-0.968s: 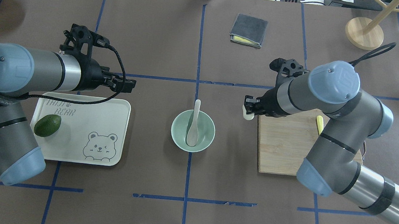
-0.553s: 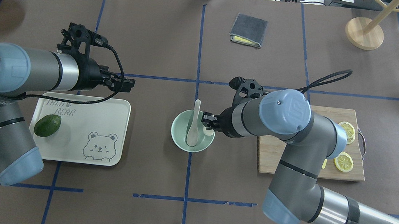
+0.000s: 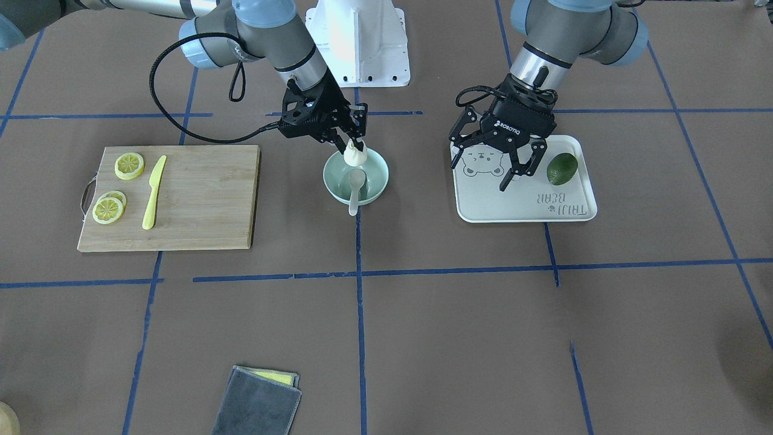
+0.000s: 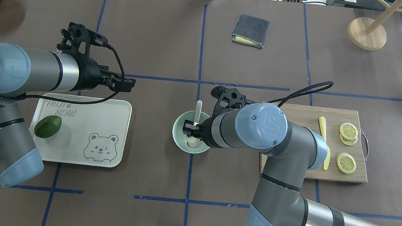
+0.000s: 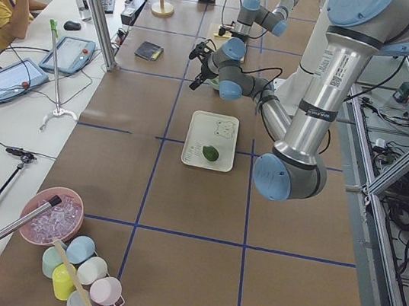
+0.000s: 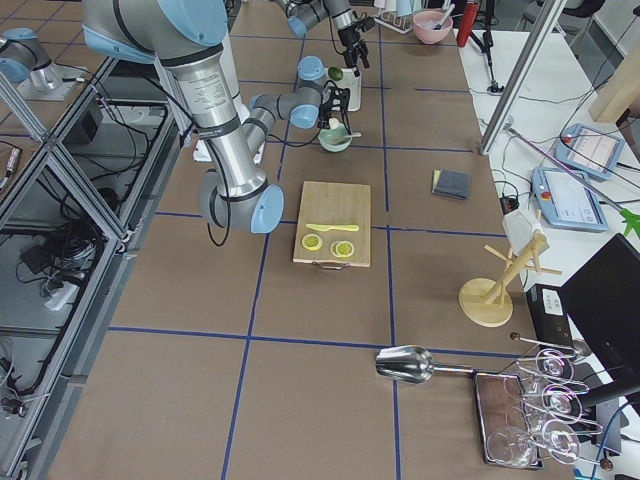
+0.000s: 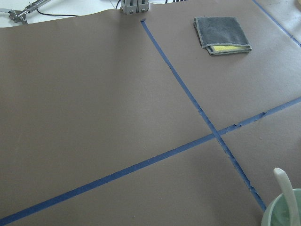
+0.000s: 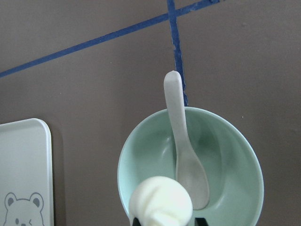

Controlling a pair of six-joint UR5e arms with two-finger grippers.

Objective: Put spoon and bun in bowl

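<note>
Front view: my R pincer [image 3: 356, 150] is letting go of the bun [image 3: 356, 159], just over the bowl [image 3: 378, 181]. Spoon [image 3: 354, 188] lies inside, handle out over the rim. L pincer [image 3: 518, 179], fingers spread, hangs above the tray [image 3: 525, 209]. R wrist cam: bun sits left of the spoon's scoop.

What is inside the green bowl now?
The spoon, scoop down, handle over the rim. The right gripper's jaws are releasing the bun over it; the floor beneath the bun is hidden.

Robotics lab — tape-gridded table [image 4: 146, 152], aluminium framing [image 5: 94, 6], cable-strewn operator bench [image 5: 10, 116] with tablets [image 5: 67, 54].
</note>
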